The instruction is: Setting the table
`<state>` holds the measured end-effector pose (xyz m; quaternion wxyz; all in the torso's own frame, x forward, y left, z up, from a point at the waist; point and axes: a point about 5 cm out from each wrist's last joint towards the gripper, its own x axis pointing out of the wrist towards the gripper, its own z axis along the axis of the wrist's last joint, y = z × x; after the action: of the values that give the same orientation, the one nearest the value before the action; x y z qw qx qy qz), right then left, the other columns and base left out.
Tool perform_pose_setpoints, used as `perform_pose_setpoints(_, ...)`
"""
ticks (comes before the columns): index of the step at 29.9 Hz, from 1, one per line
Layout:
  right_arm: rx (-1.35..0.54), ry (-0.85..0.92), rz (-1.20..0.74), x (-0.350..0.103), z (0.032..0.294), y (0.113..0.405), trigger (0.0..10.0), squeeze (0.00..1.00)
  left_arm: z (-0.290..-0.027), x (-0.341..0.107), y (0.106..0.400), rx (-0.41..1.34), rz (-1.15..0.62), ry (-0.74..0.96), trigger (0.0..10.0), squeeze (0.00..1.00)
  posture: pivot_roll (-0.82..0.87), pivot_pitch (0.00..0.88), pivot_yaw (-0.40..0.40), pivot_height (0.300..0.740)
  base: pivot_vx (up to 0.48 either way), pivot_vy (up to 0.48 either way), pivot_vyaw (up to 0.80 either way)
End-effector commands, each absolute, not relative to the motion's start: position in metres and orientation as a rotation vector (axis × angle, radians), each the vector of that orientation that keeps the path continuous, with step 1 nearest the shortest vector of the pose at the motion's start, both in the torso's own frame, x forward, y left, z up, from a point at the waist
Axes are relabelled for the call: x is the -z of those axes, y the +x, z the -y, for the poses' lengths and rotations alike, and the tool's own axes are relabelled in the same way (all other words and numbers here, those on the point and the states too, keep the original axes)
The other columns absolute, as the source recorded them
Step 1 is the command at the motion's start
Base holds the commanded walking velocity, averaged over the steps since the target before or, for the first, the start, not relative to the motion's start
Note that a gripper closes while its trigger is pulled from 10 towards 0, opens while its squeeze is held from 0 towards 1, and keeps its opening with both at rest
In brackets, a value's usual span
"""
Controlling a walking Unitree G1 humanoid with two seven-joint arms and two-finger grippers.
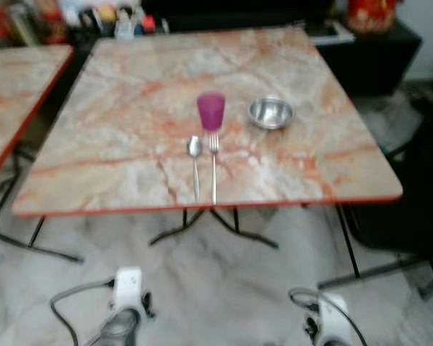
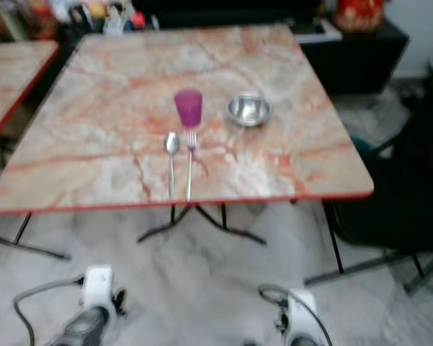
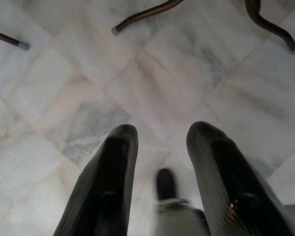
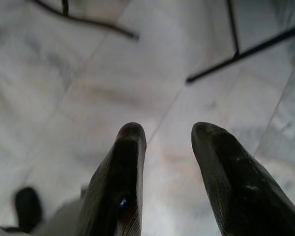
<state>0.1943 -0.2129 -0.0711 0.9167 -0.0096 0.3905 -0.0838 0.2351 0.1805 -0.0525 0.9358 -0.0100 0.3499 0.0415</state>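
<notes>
Both arms hang low over the floor (image 1: 224,288), nearest the camera, moving. Left tool (image 3: 160,147) points down at pale marble tiles, its two black ribbed fingers spread with nothing between them. Right tool (image 4: 167,147) is the same — fingers apart, empty, only floor and thin dark table legs past them.

Place setting looks mostly laid, judging by how things lie. On the table (image 1: 130,94), near the front edge and about mid-width, a spoon (image 1: 195,164) and a fork (image 1: 213,166) lie side by side, close and parallel, handles toward the robot, spoon on the robot's left. A purple cup (image 1: 211,111) stands upright just behind their heads. A small steel bowl (image 1: 271,112) sits beside the cup on the robot's right, apart from it, open side up. No plate among them; whether one is meant to come I cannot tell. With both tools empty and down, the setting may be finished or the robot is between fetches.

Materials — tabletop is smooth marble-pattern, cream with orange veins, square, thin red rim, on dark bent metal legs. Cup is translucent plastic by the look, slightly tapered. Bowl is shiny, round, shallow. Cutlery is slim polished metal. Head views are a bit blurred, so fine detail is lost. A second matching table (image 1: 14,86) stands at the left edge.
</notes>
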Motion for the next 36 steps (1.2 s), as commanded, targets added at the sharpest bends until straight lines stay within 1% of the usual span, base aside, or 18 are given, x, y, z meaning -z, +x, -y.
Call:
perform_pose_setpoints(1,0.172,0.000,-0.811,0.075,0.206,0.190,10.0,0.00,-0.191,0.058,0.225,-0.123,-0.750,-0.022,10.0,0.00,-0.16,0.142,0.034,0.740,0.000,0.000,0.00)
perform_pose_setpoints(4,0.184,0.017,-0.779,0.071,0.208,0.195,10.0,0.00,-0.191,0.058,0.226,-0.126,-0.749,-0.021,10.0,0.00,-0.16,0.141,0.036,0.740,0.000,0.000,0.00)
perform_pose_setpoints(13,0.185,0.018,-0.771,0.069,0.210,0.197,10.0,0.00,-0.194,0.057,0.226,-0.151,-0.752,-0.042,10.0,0.00,-0.16,0.139,0.039,0.740,0.000,0.000,0.00)
perform_pose_setpoints(19,0.185,0.022,-0.773,0.069,0.211,0.197,10.0,0.00,-0.194,0.058,0.226,-0.153,-0.756,-0.047,10.0,0.00,-0.16,0.141,0.039,0.740,0.000,0.471,0.00)
perform_pose_setpoints(26,0.189,0.025,-0.772,0.069,0.205,0.200,10.0,0.00,-0.195,0.058,0.225,-0.155,-0.754,-0.038,10.0,0.00,-0.15,0.143,0.040,0.740,0.000,0.480,0.00)
perform_pose_setpoints(28,0.191,0.019,-0.770,0.069,0.203,0.201,10.0,0.00,-0.197,0.057,0.225,-0.146,-0.749,-0.007,10.0,0.00,-0.15,0.144,0.043,0.740,0.000,0.000,0.00)
perform_pose_setpoints(36,0.198,0.012,-0.772,0.069,0.203,0.201,10.0,0.00,-0.199,0.058,0.224,-0.150,-0.758,-0.014,10.0,0.00,-0.15,0.147,0.048,0.740,0.000,0.000,0.00)
